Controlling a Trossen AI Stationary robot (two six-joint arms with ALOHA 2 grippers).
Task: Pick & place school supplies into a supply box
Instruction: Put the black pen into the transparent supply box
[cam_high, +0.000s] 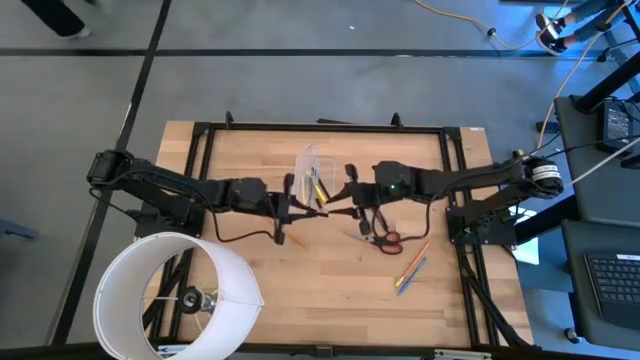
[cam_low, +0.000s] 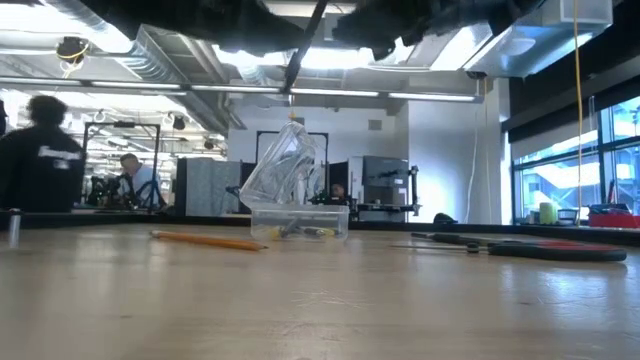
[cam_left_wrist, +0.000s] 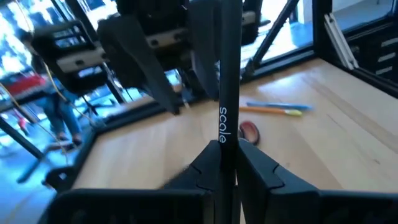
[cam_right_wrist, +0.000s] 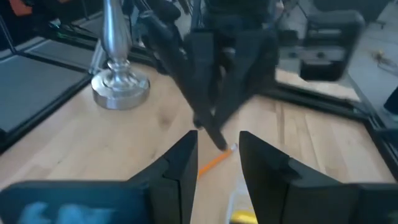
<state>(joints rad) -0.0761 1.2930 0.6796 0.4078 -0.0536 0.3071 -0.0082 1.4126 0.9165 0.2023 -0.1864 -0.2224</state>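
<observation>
High view: left gripper (cam_high: 290, 205) pinches a black pen (cam_left_wrist: 225, 93) just beside the clear supply box (cam_high: 314, 180) at mid-table; right gripper (cam_high: 352, 195), fingers parted and empty, hovers opposite, red-handled scissors (cam_high: 385, 238) and pencils (cam_high: 412, 268) behind it

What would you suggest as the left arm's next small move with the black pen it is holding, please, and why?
Probably carry the black pen a little further over the clear supply box before lowering. The left tool is shut on the pen, held above the table near the open box, which already holds a few supplies. The right tool waits open close by, so move gently.
</observation>
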